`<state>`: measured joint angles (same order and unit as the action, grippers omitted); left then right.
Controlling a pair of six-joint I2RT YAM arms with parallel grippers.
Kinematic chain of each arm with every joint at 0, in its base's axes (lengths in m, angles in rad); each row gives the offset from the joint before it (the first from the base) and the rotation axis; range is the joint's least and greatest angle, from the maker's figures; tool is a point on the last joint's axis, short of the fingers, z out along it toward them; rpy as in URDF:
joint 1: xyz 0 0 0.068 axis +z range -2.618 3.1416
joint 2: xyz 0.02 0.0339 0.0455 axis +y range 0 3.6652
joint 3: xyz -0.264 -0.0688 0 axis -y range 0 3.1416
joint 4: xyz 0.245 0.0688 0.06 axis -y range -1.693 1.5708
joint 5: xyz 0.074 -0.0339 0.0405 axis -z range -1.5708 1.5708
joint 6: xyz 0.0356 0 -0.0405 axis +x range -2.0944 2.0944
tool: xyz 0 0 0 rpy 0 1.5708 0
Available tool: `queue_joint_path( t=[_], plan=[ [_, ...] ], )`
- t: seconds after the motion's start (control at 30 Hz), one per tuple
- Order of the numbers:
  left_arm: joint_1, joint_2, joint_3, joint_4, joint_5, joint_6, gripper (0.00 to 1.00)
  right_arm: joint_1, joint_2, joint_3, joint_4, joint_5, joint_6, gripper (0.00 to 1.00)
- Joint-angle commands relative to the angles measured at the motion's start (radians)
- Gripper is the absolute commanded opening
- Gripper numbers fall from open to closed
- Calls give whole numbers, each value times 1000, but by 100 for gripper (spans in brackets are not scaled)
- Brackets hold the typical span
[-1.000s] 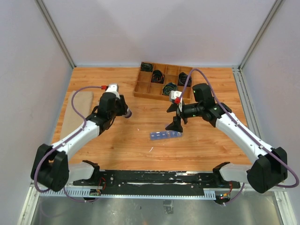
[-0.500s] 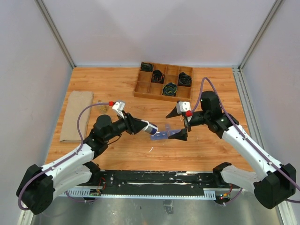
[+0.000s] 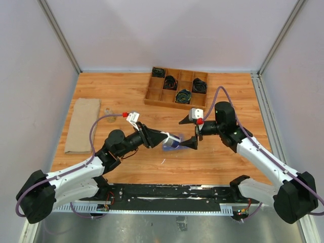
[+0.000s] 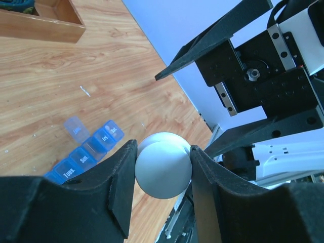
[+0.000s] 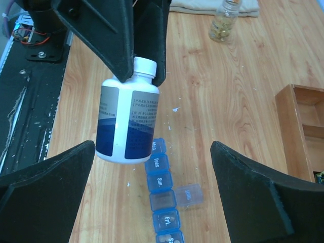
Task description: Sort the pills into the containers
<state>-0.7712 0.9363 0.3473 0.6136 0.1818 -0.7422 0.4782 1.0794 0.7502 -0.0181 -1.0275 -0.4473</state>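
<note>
The blue pill-organizer strip (image 5: 161,188) lies flat on the table, one lid (image 5: 189,195) flipped open to its side. It also shows in the left wrist view (image 4: 83,156) and, partly hidden, in the top view (image 3: 169,147). My left gripper (image 3: 167,137) (image 4: 163,148) is shut on the cap of a white-capped bottle (image 5: 129,117) (image 3: 173,139) and holds it in the air high above one end of the strip. My right gripper (image 3: 188,132) (image 5: 153,147) is wide open and empty, facing the bottle, its jaws on either side of the strip and above it.
A wooden divided tray of black cables (image 3: 177,87) stands at the back, its corner in the wrist views (image 5: 298,126) (image 4: 45,25). A folded beige cloth (image 3: 83,124) lies at the left. A small clear vial (image 3: 109,111) (image 5: 225,20) stands beside it.
My left arm swung from the left to the middle, carrying the bottle to over the organizer. My right gripper shifted slightly and stayed open. One organizer lid now stands open.
</note>
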Motion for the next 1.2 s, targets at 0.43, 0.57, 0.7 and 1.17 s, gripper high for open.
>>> queue_joint_path(
  t=[0.43, 0.57, 0.7, 1.17],
  plan=[
    [-102, 59, 71, 60, -228, -36, 0, 171, 85, -5, 79, 245, 37, 93],
    [-107, 60, 77, 61, -226, -44, 0, 191, 85, 1, 77, 238, 38, 85],
    [-112, 59, 78, 65, -219, -52, 0, 196, 73, -9, 105, 218, 48, 79],
    [-122, 81, 86, 91, -186, -69, 0, 203, 66, -19, 138, 160, 84, 72]
  ],
)
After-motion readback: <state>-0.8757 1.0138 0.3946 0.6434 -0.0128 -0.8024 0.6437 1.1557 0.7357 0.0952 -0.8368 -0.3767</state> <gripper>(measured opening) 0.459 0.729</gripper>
